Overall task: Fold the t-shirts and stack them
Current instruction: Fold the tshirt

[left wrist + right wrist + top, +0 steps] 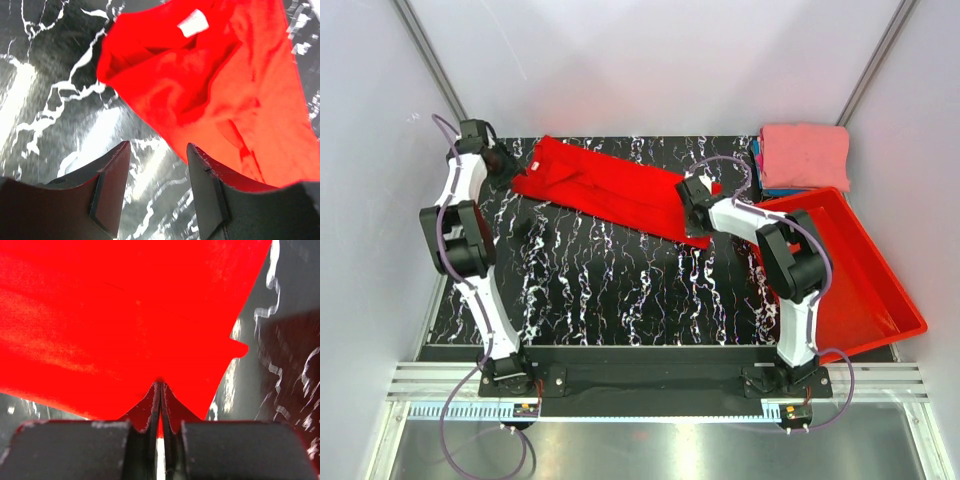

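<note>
- The black, white-veined table (620, 290) fills the middle of the top view, with my two arms rising from its lower edge.
- A rigid red bin (880, 290) sits at the right of that view, turned at an angle and overhanging the table's right edge.
- The red t-shirt (610, 190) lies spread in a long slanted band across the upper middle of the top view, from upper left down to centre right.
- A folded salmon-pink t-shirt (807, 155) rests in the upper right corner, on top of blue t-shirts (758, 157) whose edges peek out on its left.
- My right gripper (160, 385) is pinched tight on the red t-shirt's hem, at the lower right end of the band.
- My left gripper (157, 150) is spread apart with nothing between its fingers, over bare table just beside the shirt's upper left end.
- A small white label (194, 23) shows inside the collar, at the top of my left wrist view.
</note>
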### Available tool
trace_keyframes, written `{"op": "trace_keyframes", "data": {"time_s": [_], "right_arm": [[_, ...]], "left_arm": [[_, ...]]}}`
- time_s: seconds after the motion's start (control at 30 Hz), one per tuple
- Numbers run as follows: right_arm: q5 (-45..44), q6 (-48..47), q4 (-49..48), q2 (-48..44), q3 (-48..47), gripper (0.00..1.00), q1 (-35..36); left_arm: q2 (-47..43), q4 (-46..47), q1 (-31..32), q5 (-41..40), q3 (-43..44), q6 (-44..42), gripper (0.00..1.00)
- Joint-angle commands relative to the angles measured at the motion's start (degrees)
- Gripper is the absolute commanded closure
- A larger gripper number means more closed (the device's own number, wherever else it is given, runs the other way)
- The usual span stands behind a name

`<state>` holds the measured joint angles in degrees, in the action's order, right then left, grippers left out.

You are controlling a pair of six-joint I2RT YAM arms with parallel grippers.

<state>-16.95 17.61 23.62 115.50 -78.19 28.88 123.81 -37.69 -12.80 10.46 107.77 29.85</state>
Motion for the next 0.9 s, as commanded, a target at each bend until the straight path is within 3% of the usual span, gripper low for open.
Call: {"op": "trace_keyframes", "data": {"time_s": [0.0, 0.23, 0.47, 0.53, 0.63, 0.73, 0.87], "right_arm": [[2.89, 7.07, 2.23, -3.87, 5.23, 0.94, 0.65], [4.91, 16.56, 2.75, -9.85, 13.94, 0.96, 6.87], [2.1, 40.02, 4.68, -14.43, 16.23, 0.91, 23.29], [1.13, 41.37, 4.68, -16.53, 16.32, 0.88, 25.08], [3.93, 34.54, 1.35, -19.86, 15.71, 0.8, 25.17], [6.91, 23.2, 4.67, -19.18, 10.36, 0.73, 24.56], [13.77, 13.27, 6.8, -18.47, 9.19, 0.72, 19.64]], "left_arm": [[-5.49, 0.08, 0.4, -0.7, -3.69, 0.47, 0.46], [-14.28, 6.14, 0.67, 1.49, -20.56, 1.62, 0.45], [-15.09, 8.07, 1.02, 3.95, -25.67, -1.72, 0.41], [-14.12, 8.42, 1.02, 3.95, -25.68, -2.07, 0.4], [-10.01, 8.78, 0.93, 5.18, -22.61, -2.95, 0.39], [-5.25, 7.72, 0.93, 6.23, -17.42, -4.01, 0.39], [-2.79, 11.85, 0.93, 8.27, -14.96, -2.69, 0.36]]}}
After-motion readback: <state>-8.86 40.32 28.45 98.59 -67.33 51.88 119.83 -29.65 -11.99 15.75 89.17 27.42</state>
